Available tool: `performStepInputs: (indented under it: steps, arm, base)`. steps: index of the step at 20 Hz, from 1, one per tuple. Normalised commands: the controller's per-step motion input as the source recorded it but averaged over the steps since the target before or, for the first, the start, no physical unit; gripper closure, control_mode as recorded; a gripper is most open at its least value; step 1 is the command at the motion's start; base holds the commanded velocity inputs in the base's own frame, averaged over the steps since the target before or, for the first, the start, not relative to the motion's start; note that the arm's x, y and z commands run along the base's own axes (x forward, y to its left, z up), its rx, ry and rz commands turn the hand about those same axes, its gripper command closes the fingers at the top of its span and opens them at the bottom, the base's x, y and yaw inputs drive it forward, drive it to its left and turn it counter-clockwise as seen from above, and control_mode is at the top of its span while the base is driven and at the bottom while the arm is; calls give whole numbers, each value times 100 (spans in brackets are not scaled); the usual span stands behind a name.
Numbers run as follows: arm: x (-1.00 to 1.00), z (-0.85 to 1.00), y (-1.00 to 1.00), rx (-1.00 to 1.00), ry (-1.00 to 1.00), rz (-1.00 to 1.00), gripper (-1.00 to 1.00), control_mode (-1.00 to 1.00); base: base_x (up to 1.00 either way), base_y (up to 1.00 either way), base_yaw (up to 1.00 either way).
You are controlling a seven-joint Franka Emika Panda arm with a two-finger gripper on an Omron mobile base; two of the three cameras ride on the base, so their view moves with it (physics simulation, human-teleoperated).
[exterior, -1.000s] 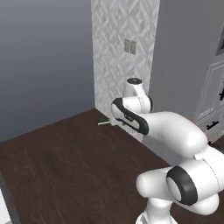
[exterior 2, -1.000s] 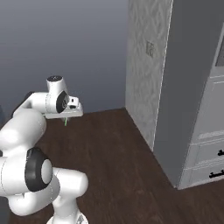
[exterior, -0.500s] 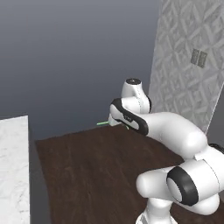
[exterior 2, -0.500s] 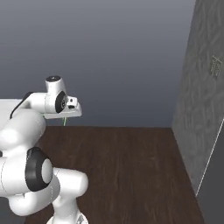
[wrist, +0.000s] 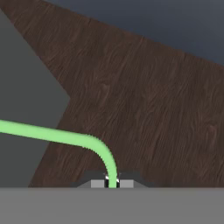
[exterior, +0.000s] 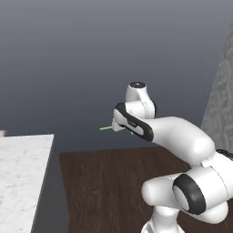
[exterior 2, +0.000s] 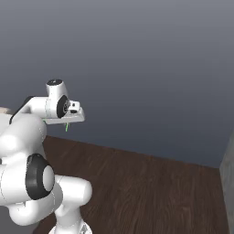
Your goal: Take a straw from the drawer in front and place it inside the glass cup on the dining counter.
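Claw [wrist: 112,183] clenched on straw [wrist: 52,134], pale green, poking toward 9 o'clock from the fingers, high above dark wood floor [exterior: 104,182]. White marble counter [exterior: 20,168] at 8 o'clock.

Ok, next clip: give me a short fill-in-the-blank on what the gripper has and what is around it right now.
1. The gripper is shut on a thin pale ____ straw.
2. In the left base view, a white marble-veined dining counter sits at the lower ____ of the picture.
3. The floor under the arm is dark ____.
4. In the hand view, the straw ____ sharply just above the fingertips.

Missing words: green; left; wood; bends
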Motion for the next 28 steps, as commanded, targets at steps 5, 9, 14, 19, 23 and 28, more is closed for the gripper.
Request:
performStepInputs:
  steps: [5, 9, 14, 19, 23, 28]
  arm:
    - [0, 0, 0, 0, 0, 0, 100, 100]
    - [0, 0, 0, 0, 0, 0, 100, 100]
    - [0, 0, 0, 0, 0, 0, 100, 100]
    - [0, 0, 0, 0, 0, 0, 100, 100]
    - [0, 0, 0, 0, 0, 0, 100, 100]
    - [0, 0, 0, 0, 0, 0, 100, 100]
  base:
    - [100, -41, 46]
    - [100, -48, 47]
    - [98, -61, 47]
    - [80, -69, 48]
    - [70, -64, 53]
    - [58, -56, 59]
